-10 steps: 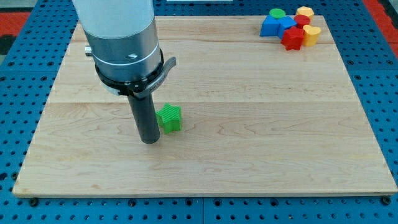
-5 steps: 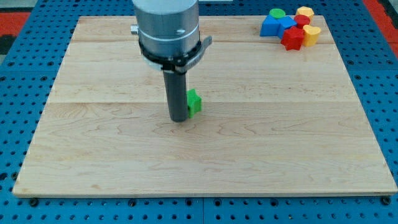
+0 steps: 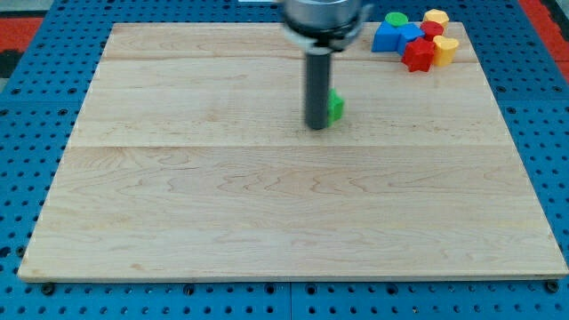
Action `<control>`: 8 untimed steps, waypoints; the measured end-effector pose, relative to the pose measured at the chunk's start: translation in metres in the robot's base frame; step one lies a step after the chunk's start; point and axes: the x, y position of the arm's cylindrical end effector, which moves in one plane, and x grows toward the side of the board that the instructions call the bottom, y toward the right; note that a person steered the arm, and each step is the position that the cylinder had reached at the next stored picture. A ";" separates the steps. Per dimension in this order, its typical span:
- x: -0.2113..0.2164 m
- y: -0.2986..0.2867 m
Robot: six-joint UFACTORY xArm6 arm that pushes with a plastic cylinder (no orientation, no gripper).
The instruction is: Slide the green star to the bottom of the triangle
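The green star (image 3: pixel 335 107) lies on the wooden board, right of centre in the upper part, mostly hidden behind the dark rod. My tip (image 3: pixel 316 127) rests on the board against the star's left side. The blue triangle (image 3: pixel 386 36) sits in a cluster of blocks at the view's top right, well up and to the right of the star.
The cluster at the top right also holds a green round block (image 3: pixel 396 19), a blue block (image 3: pixel 411 34), a red star (image 3: pixel 417 54), a small red block (image 3: pixel 433 28) and two yellow blocks (image 3: pixel 436 16) (image 3: pixel 445 49). The board (image 3: pixel 267 204) has a blue pegboard around it.
My tip and the green star have moved up and to the right across the board, from the lower left of centre toward the block cluster. The cluster has not moved.
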 end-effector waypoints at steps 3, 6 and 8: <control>-0.021 -0.012; -0.033 0.052; -0.107 0.069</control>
